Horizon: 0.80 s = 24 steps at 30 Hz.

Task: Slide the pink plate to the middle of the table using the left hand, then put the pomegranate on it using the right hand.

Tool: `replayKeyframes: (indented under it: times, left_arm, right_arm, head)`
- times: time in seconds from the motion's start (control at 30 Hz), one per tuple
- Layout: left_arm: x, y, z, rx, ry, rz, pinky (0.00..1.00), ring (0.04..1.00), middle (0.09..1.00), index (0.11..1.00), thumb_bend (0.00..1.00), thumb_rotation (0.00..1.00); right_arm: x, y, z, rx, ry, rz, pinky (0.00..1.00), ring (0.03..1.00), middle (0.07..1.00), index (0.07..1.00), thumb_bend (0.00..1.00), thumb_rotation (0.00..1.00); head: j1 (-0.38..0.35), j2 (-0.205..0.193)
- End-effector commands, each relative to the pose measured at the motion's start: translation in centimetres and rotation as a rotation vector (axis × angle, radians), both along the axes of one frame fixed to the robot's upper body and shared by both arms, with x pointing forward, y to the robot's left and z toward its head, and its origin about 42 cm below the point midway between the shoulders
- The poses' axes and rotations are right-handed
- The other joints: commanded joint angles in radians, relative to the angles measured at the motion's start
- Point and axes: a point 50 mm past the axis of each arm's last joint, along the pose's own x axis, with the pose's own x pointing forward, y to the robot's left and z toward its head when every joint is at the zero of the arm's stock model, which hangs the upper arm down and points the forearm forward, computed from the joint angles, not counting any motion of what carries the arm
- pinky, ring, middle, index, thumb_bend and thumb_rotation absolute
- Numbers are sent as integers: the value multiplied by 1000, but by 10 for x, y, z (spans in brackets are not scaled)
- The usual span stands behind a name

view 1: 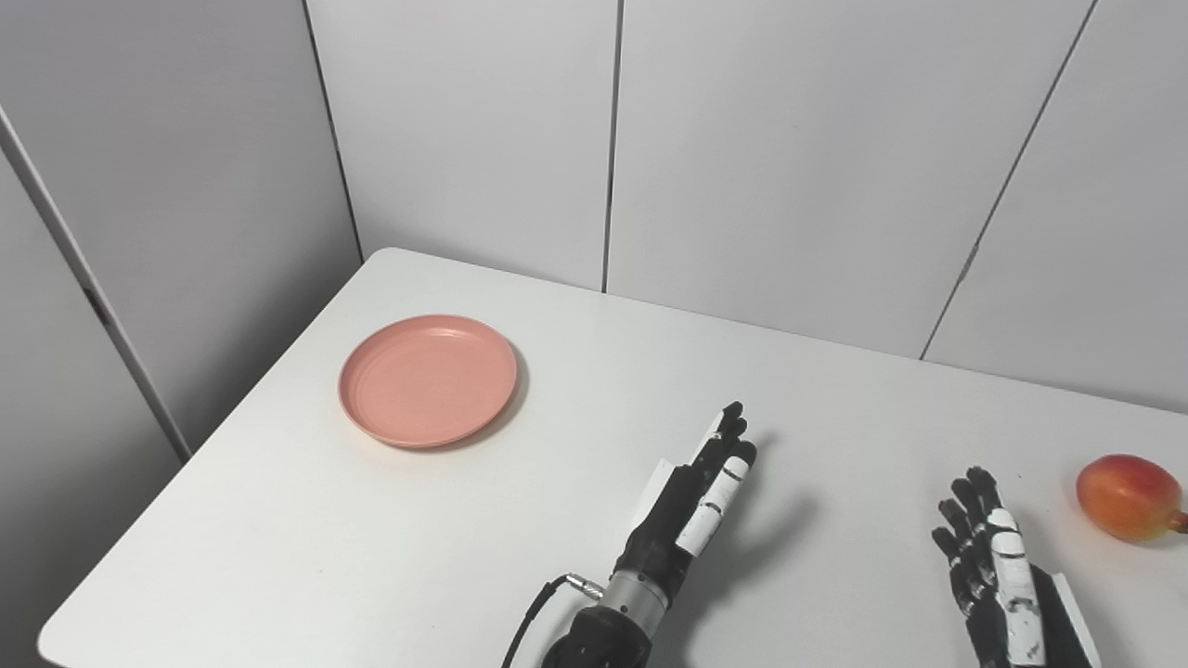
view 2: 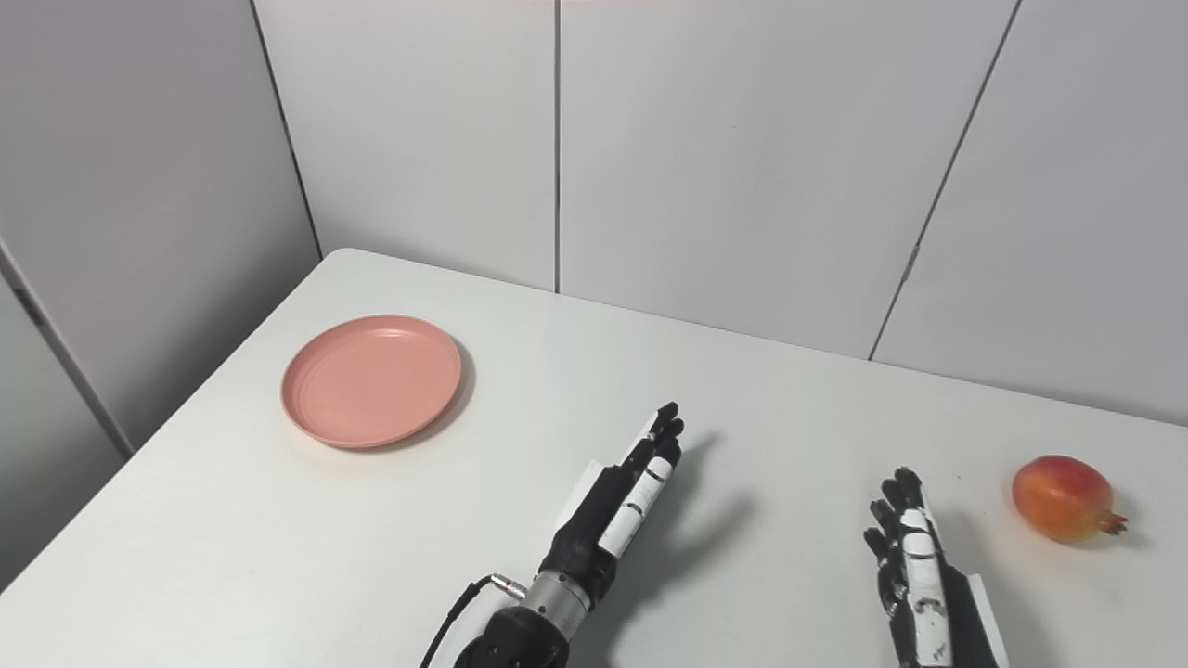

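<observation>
Left eye view: we see the pink plate [view 1: 428, 379] well apart, far-left of the open left hand [view 1: 696, 496]; pomegranate [view 1: 1128, 497] near the open right hand [view 1: 993, 566].

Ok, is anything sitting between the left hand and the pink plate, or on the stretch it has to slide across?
Nothing visible. Only bare table lies between the left hand and the pink plate, and the middle holds nothing but that hand. The pomegranate sits far right, beyond the right hand.
</observation>
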Motion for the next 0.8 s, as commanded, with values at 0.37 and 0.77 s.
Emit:
replayKeyframes:
  times: [0.37,0.77]
  left_arm:
    - [9,5,32,7,-92,-2,999,1000,1000,1000,506,1000]
    - [18,27,74,11,-218,40,982,991,1000,996,455,1000]
  right_arm:
    - [4,10,17,12,-75,0,1000,1000,1000,1000,141,1000]
    - [6,13,16,28,-62,-9,1000,1000,1000,1000,142,1000]
  head:
    - [3,-8]
    - [4,-23]
